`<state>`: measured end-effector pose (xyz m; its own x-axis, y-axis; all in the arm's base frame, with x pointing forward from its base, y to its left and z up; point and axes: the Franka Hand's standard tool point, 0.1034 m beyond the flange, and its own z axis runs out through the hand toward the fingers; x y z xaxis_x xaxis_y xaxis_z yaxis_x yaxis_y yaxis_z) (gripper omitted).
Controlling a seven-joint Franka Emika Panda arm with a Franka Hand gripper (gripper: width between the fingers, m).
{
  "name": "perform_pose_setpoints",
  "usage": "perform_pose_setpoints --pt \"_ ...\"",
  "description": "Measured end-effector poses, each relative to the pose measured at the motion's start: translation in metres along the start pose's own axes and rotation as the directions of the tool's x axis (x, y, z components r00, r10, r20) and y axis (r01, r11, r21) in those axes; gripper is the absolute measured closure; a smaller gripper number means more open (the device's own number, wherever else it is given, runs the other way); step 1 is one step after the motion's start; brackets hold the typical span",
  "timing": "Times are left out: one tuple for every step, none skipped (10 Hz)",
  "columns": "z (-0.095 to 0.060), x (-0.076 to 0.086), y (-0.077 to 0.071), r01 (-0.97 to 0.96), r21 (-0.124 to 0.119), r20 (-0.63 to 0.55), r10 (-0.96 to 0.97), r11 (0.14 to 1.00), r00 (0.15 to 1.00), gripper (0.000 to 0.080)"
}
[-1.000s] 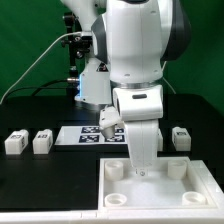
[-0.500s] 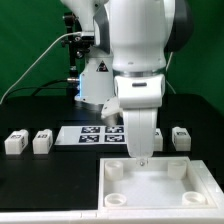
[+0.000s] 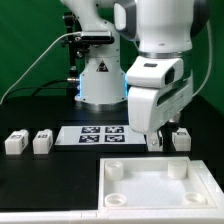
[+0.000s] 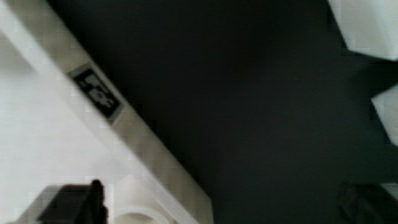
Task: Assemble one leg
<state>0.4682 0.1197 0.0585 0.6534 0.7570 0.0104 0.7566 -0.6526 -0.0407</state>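
Four legs stand on the black table in the exterior view: two at the left [image 3: 14, 143] [image 3: 42, 142] and two at the right [image 3: 182, 137], each a small white block with a tag. My gripper [image 3: 160, 143] hangs just beside the rightmost leg, on its left, above the far edge of the large white panel [image 3: 150, 190]. In the wrist view the gripper [image 4: 222, 205] is open and empty, with dark fingers [image 4: 71, 203] wide apart. The panel [image 4: 45, 130] with a tag and a round socket lies below one finger. A white block [image 4: 384, 100], probably a right leg, shows at the edge.
The marker board [image 3: 95, 133] lies flat between the left legs and my gripper. The robot base [image 3: 100, 80] and cables stand behind it. The panel with round corner sockets fills the front right of the table.
My arm has swung from over the panel's middle to the exterior view's right and lifted, ending beside the rightmost leg. The parts have not moved.
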Motion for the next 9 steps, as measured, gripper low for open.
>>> perform_pose_setpoints --pt "-0.003 0.009 -0.01 -0.107 -0.003 -0.003 0.107 0.994 0.994 0.015" --pt "-0.004 0.018 -0.022 -0.284 0.001 -0.006 0.284 0.959 0.959 0.015" --pt "-0.006 0.027 -0.026 -0.362 0.001 -0.012 0.362 0.932 0.932 0.015" --pt "-0.005 0.025 -0.025 -0.402 0.008 -0.01 0.402 0.916 0.915 0.015" --pt "-0.005 0.026 -0.027 -0.524 0.02 -0.008 0.524 0.852 0.852 0.015" --pt "-0.005 0.026 -0.028 -0.569 0.025 -0.006 0.569 0.822 0.822 0.015" --pt "-0.003 0.025 -0.03 -0.575 0.026 0.002 0.576 0.817 0.818 0.015" --pt "0.004 0.02 -0.039 -0.615 0.032 0.056 0.613 0.788 0.788 0.015" --pt "0.005 0.017 -0.043 -0.635 0.036 0.088 0.63 0.772 0.771 0.015"
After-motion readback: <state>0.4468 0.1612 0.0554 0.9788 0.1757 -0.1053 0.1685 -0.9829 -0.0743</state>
